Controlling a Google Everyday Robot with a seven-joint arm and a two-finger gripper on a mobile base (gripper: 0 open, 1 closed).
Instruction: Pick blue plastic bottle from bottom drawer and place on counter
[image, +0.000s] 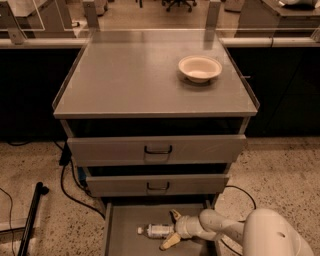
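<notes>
Lying on its side in the bottom drawer (114, 226), cap leftward, the bottle (155, 230) has its right end straddled by my gripper (172, 229), wide open and empty. I should advance slightly, close gently, lift level, then carry to the counter (231, 93).

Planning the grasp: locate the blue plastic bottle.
The blue plastic bottle lies in the bottom drawer, bottom centre of view, the open gripper at its image-right end.

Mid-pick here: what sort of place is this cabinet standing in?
Probably an office or lab workspace: a rolling chair base behind the counter, glass desk partitions, speckled hard floor. The gripper sits low in the bottom drawer, open around one end of the blue plastic bottle.
</notes>
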